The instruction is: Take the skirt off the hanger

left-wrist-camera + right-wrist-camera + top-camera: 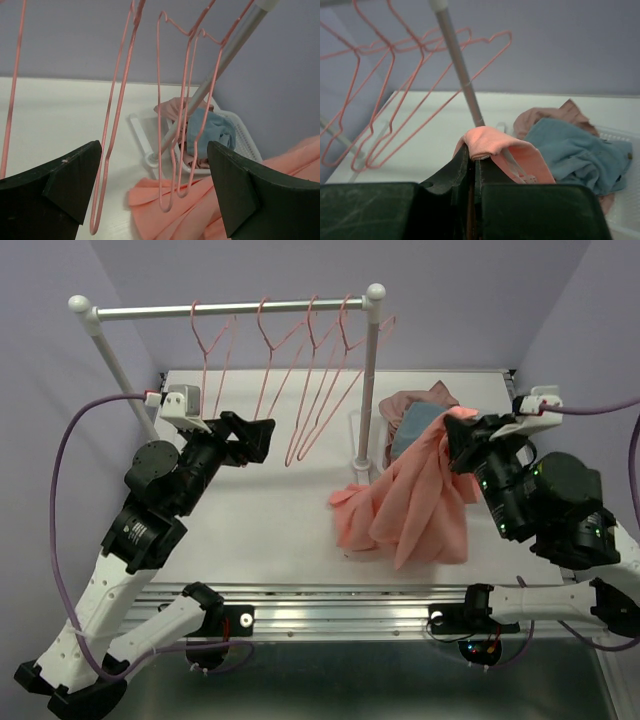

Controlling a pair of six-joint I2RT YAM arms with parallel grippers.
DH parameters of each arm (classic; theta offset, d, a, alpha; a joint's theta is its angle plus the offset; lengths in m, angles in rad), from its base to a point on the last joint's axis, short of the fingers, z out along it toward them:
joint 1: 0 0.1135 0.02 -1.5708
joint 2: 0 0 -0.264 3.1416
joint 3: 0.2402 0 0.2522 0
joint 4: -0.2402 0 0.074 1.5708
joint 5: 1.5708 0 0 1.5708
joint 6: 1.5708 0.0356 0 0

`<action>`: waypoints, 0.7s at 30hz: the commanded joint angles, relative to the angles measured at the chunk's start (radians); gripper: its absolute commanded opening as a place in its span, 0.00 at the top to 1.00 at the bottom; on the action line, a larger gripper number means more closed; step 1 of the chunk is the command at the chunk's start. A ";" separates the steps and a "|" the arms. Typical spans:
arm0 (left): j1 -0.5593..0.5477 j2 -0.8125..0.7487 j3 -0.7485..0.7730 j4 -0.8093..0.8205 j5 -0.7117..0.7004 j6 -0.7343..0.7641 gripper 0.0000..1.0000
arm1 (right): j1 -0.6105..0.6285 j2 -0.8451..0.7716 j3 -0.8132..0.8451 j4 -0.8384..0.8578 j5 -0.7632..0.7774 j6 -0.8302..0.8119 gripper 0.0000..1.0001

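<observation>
A: Which step is the robot on?
B: The lifting-away, by the look of it. Nearest, the skirt [415, 505] trails its lower folds on the bench [250, 530], right of centre. It rises to the right fingers [455, 175], which are pressed together on a bunched fold at its top.
A: Any wire showing in the cloth?
B: None. The hangers [300, 390] on the far rail [230, 310] all look bare, so the skirt seems already free.
A: And the other arm?
B: The 2 left fingers [70, 175] stand spread wide and hold nothing. They sit just near of the hangers and appear to touch none.
A: What does the next move call for?
B: Probably carrying the skirt clear of the post [370, 380] and of the basket [245, 135] of clothes on its far side. Then it lowers the skirt onto bare bench and lets go.
</observation>
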 commanded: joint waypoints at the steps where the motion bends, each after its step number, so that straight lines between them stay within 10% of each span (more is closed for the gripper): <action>1: -0.004 -0.074 -0.074 -0.007 0.015 -0.077 0.01 | 0.010 0.184 0.316 0.053 0.175 -0.284 0.99; 5: -0.004 -0.115 -0.140 -0.038 -0.002 -0.105 0.01 | 0.010 0.373 0.720 0.076 0.184 -0.556 0.99; 9: -0.004 -0.173 -0.214 -0.043 0.021 -0.135 0.01 | 0.010 0.454 0.814 0.428 0.144 -0.916 0.99; 14: -0.004 -0.210 -0.278 -0.102 0.022 -0.169 0.01 | 0.010 0.569 0.961 0.482 0.035 -1.082 0.99; 21: -0.005 -0.227 -0.280 -0.174 -0.039 -0.169 0.01 | -0.466 0.818 0.995 0.501 -0.152 -1.055 0.99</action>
